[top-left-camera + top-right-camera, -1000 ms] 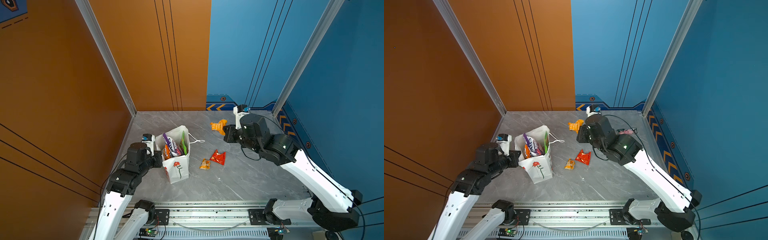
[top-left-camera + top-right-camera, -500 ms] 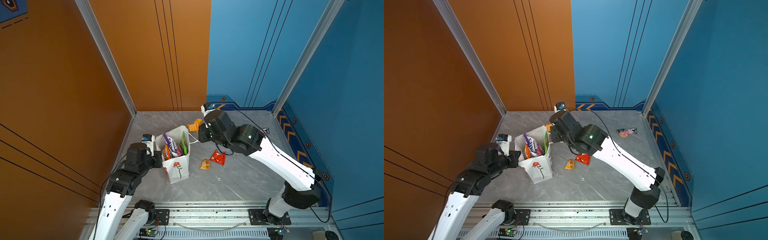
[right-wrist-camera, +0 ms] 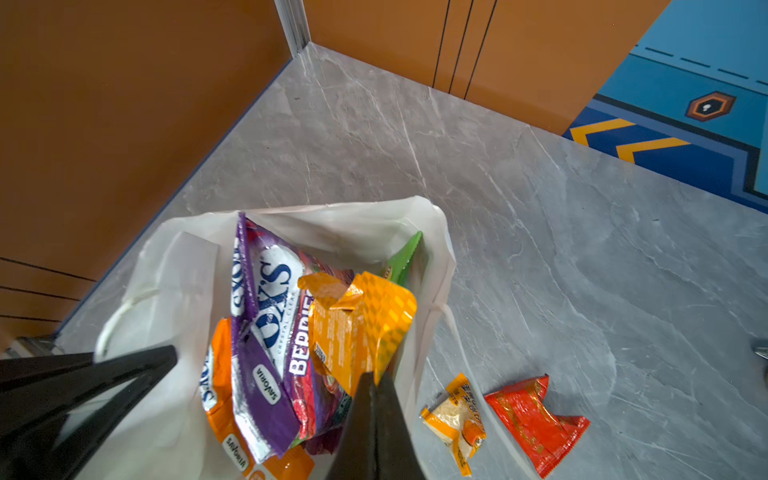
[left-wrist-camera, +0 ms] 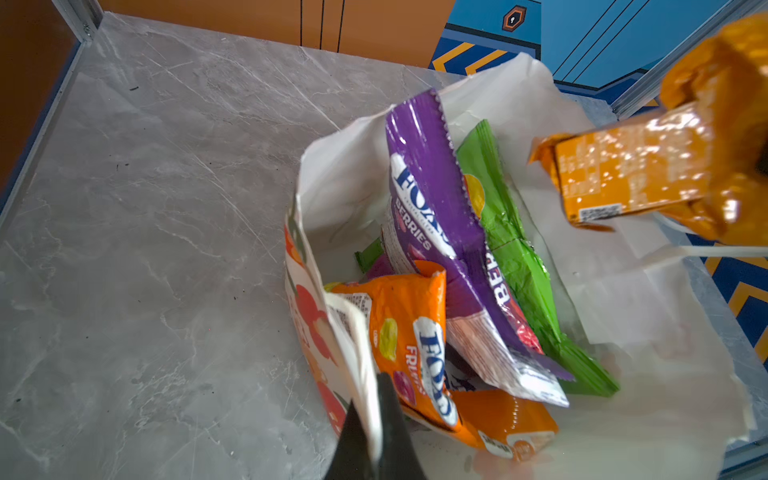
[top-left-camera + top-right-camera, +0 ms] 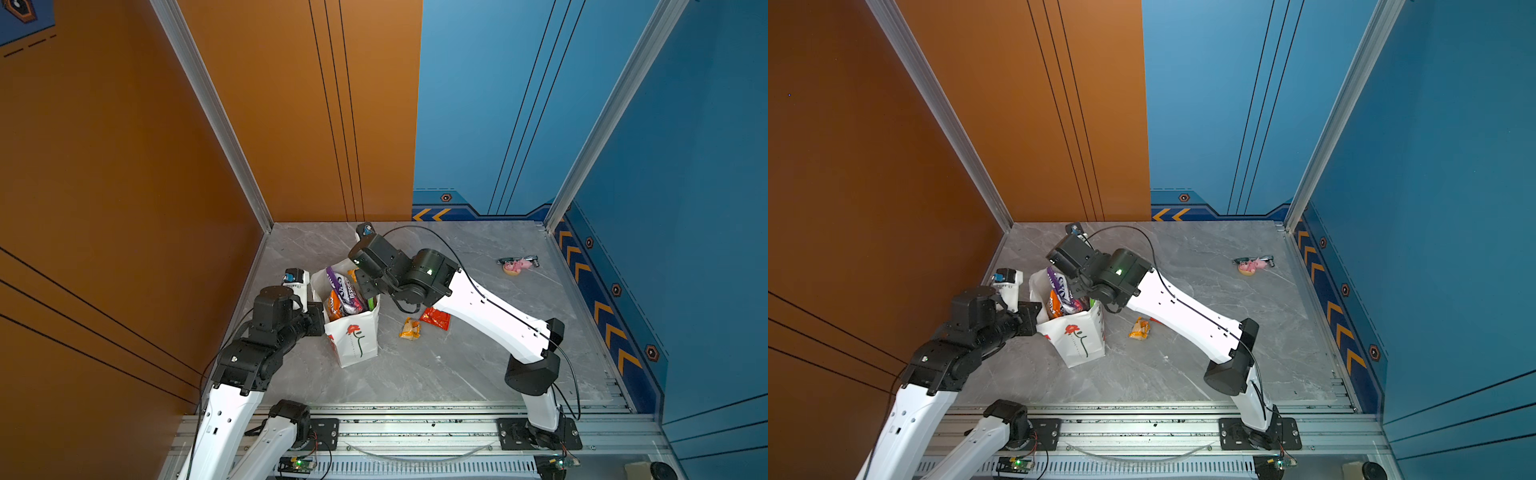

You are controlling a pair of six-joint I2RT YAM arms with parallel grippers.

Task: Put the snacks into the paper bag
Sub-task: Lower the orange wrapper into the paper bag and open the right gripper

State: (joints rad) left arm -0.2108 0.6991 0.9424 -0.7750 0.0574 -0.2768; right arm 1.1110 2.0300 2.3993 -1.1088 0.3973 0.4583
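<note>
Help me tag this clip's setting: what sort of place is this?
Probably a robot test cell, not a home: left arm and right arm mounted on an aluminium rail, orange wall panel, blue wall panel.

The paper bag [image 5: 353, 345] is white, with a red flower printed on its near face. It stands upright on the left part of the table with its mouth open, and the left gripper [image 4: 370, 415] pinches its left rim. Inside, three packets stand on edge: a purple packet [image 4: 432, 199], a green packet [image 4: 507, 232] behind it, and an orange packet [image 4: 407, 328] lower down. A checkered orange packet [image 3: 357, 328], crumpled, hangs over the mouth, clamped in the right gripper [image 3: 374, 384]. On the table right of the bag lie a small yellow-orange packet [image 5: 410, 329] and, just beside it, a red packet [image 5: 435, 319].
</note>
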